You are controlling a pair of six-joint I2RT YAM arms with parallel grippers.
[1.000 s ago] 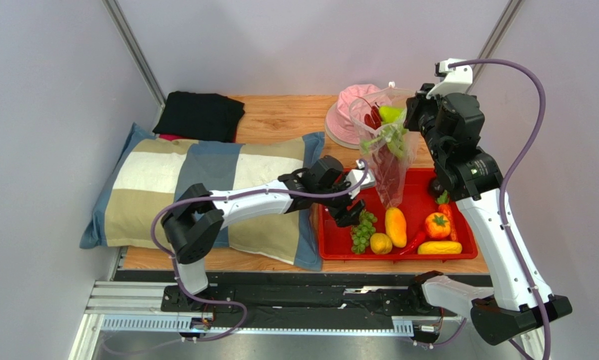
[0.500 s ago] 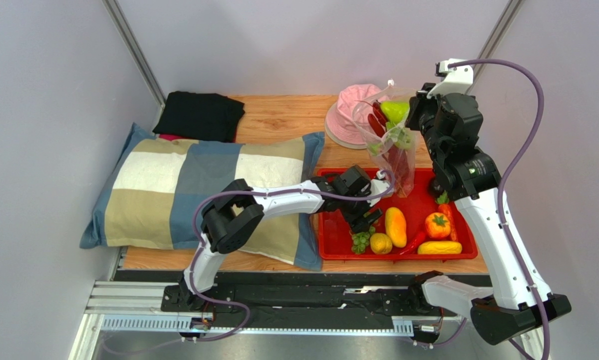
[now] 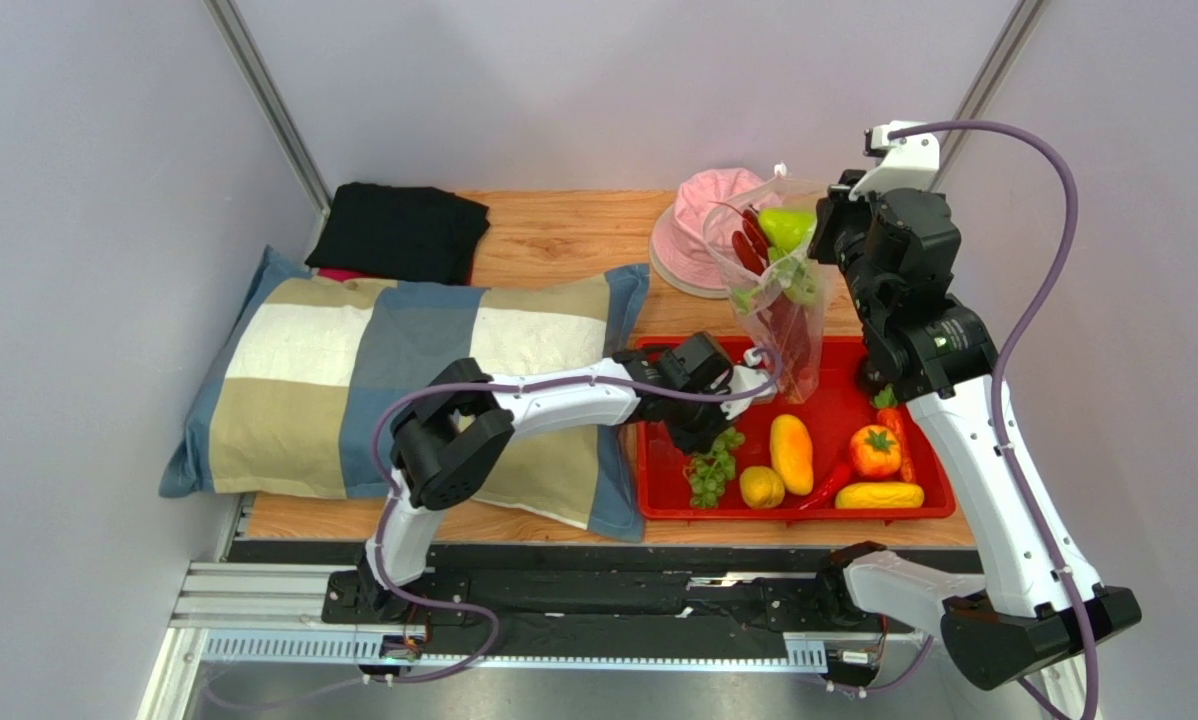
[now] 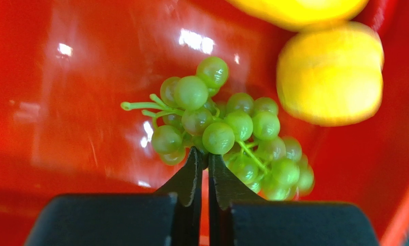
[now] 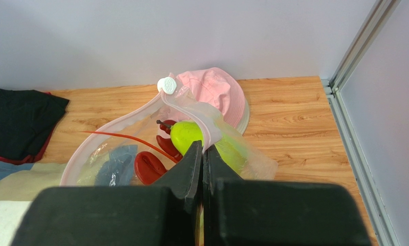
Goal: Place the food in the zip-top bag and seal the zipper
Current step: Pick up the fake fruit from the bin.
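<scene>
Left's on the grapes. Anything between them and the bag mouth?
Nothing visible does. The zip-top bag hangs open from the right gripper above the red tray's far side; the green pear sits high inside, near that grip.

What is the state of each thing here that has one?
Clear dotted zip-top bag: held up, mouth open.
Left pincer: shut on green plastic grape bunch.
Right pincer: shut on bag's rim.
Green plastic pear: inside bag.
Red plastic lobster: inside bag.

A checked pillow (image 3: 410,375) is lying at nine o'clock of the red tray (image 3: 662,483), a pink hat (image 3: 692,228) sitting at eleven.
</scene>
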